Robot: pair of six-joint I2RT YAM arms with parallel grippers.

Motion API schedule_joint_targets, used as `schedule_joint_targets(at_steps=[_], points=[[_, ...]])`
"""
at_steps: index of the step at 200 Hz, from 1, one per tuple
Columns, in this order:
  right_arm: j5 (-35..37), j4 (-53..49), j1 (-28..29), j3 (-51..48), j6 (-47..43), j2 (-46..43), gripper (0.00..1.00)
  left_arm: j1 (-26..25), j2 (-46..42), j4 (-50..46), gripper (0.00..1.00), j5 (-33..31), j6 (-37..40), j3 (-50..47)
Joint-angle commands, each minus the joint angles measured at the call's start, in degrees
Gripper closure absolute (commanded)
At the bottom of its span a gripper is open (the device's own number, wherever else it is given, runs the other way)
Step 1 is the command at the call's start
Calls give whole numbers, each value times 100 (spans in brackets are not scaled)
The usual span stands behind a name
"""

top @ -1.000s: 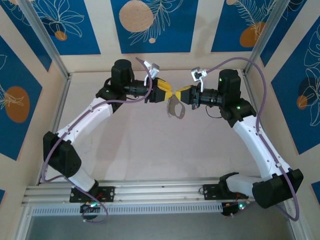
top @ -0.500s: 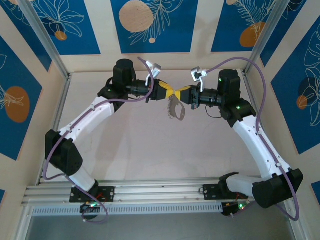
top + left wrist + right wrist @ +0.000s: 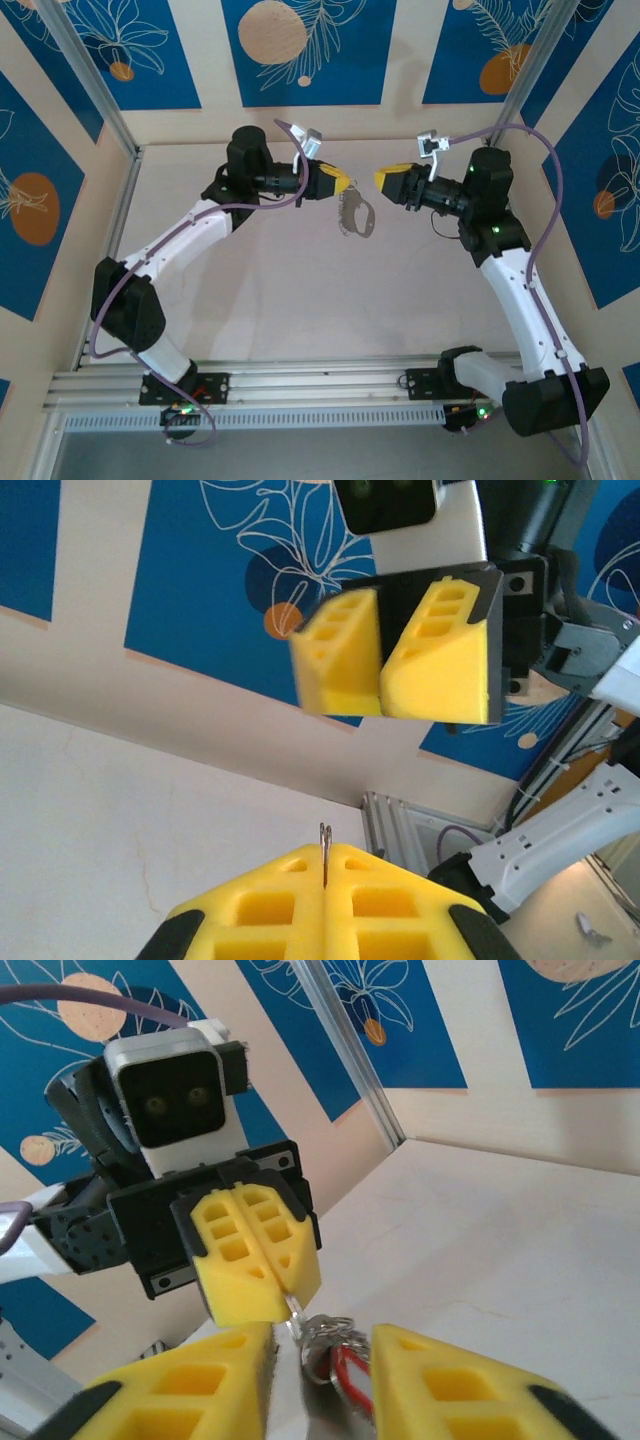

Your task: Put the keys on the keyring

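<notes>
The keyring (image 3: pixel 356 216), a thin grey loop with a pale toothed fringe, hangs in the air from my left gripper (image 3: pixel 346 187). In the left wrist view that gripper (image 3: pixel 324 868) is shut, and the ring's thin metal edge (image 3: pixel 324 842) pokes out from between the yellow pads. In the right wrist view the left gripper (image 3: pixel 286 1290) pinches a silver end, with the ring cluster (image 3: pixel 328 1332) below it. The keys' red tag (image 3: pixel 350 1376) dangles from that cluster. My right gripper (image 3: pixel 320 1365) stands open clear of the bundle, touching nothing. From above, the right gripper (image 3: pixel 383 181) is a short way right of the ring.
The pale tabletop (image 3: pixel 300 300) lies under the hanging ring. An aluminium frame post (image 3: pixel 350 1050) and blue patterned wall panels (image 3: pixel 300 50) enclose the back and sides. The arm bases stand on the rail (image 3: pixel 300 385) at the near edge.
My left gripper closed on the keyring. My right gripper opened, let go and drew back to the right, so the ring now hangs from the left gripper alone.
</notes>
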Motion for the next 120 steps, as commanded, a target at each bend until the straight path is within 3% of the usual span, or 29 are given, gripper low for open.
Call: schedule_joint_targets(at_steps=[1, 22, 37, 86, 104, 120], points=[[44, 157, 56, -349, 377, -216, 80, -31, -342, 1011, 100, -272, -388, -123], [89, 146, 302, -662, 496, -473, 94, -34, -423, 1353, 100, -453, -565, -256], [215, 172, 560, -791, 557, -580, 99, -30, -442, 1520, 100, -503, -662, -304], [402, 579, 1621, -724, 640, -37, 100, -46, -415, 1848, 100, -590, -897, -406], [493, 457, 1669, -674, 524, -58, 98, -48, -424, 1839, 100, -601, -890, -446], [721, 307, 1529, -754, 432, -337, 88, -55, -424, 1813, 100, -590, -872, -462]])
